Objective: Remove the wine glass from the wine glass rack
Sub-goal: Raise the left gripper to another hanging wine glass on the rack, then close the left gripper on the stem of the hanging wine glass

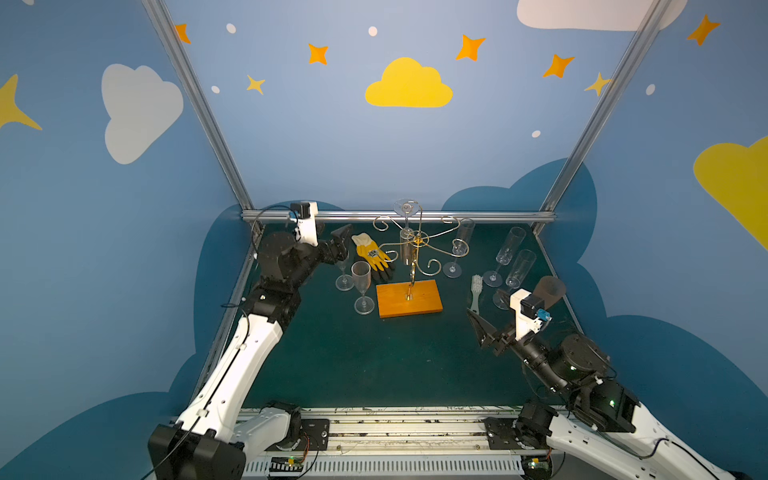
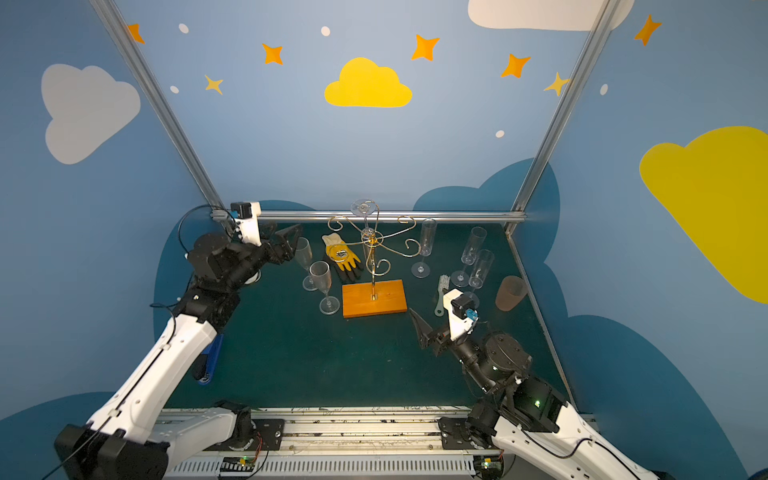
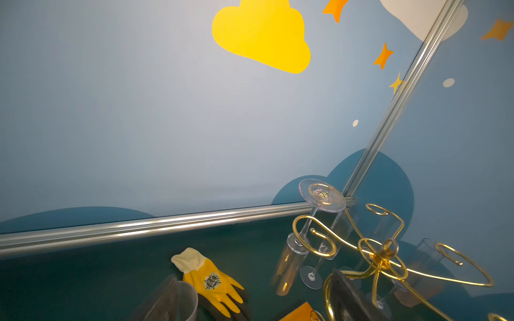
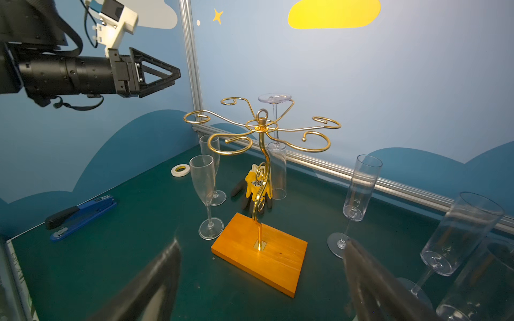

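Observation:
The wine glass rack stands mid-table in both top views: gold curled arms on an orange wooden base. One clear wine glass hangs upside down from a rear arm, its foot on top and its bowl below. My left gripper is open, raised at the rack's left and apart from the hanging glass. A standing glass is right by one finger. My right gripper is open and empty, low at the front right and facing the rack.
A yellow glove lies left of the rack beside two standing glasses. Three more glasses, a brush and a brown cup are on the right. A blue stapler and a tape roll lie at the far left.

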{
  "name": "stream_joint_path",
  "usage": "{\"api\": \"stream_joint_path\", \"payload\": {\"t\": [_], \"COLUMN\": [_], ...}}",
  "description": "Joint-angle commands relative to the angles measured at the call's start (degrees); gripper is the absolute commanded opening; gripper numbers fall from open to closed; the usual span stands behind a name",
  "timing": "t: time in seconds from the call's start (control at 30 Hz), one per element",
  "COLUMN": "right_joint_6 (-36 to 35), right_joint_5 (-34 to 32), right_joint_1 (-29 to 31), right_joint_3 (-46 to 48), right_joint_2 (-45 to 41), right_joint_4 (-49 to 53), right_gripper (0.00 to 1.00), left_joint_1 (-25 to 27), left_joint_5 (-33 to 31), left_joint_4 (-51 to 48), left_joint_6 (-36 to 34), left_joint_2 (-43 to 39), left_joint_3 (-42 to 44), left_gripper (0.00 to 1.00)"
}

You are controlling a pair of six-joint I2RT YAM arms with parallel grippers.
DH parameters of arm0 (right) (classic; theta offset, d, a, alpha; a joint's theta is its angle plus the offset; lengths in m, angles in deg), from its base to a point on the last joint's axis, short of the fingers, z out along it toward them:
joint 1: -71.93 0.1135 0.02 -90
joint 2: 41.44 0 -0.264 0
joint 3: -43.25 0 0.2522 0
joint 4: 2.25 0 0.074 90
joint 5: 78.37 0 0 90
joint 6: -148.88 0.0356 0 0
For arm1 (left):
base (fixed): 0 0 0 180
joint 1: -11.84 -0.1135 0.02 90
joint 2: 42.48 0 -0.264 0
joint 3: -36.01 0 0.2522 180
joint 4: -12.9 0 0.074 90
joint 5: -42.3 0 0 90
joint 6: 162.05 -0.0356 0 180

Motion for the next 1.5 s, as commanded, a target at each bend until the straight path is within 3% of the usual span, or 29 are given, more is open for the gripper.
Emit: {"api": "stream_joint_path", "payload": {"t": [0.0, 0.53, 0.7, 1.47], "right_joint_6": [-1.29, 1.66, 2.25, 4.15], "right_joint_5": [-1.25, 1.19, 2.14, 2.86], "right_joint_1": [-0.64, -2.50, -2.77, -2.90], "right_joint_3": [-0.83, -1.01, -1.48, -1.86], "right_joint_2": [-0.41, -3.34, -3.64, -3.60], "right_joint_4": [-1.73, 3.08, 4.44, 6.88], "right_gripper": [0.90, 0.91, 0.91, 0.91], "left_joint_1": [-1.21, -1.74, -1.63, 0.90], "left_joint_5": [12.78, 38.67, 48.57, 52.55], "left_joint_4": [-4.52, -11.53, -8.46, -9.66], "left_joint_6": [5.63, 21.24, 32.42, 32.79], "left_joint_2": [6.13, 40.20, 52.02, 56.72], "left_joint_3": [-7.57, -43.82, -55.37, -58.00], "left_gripper": [0.84, 0.77, 0.70, 0.61]}}
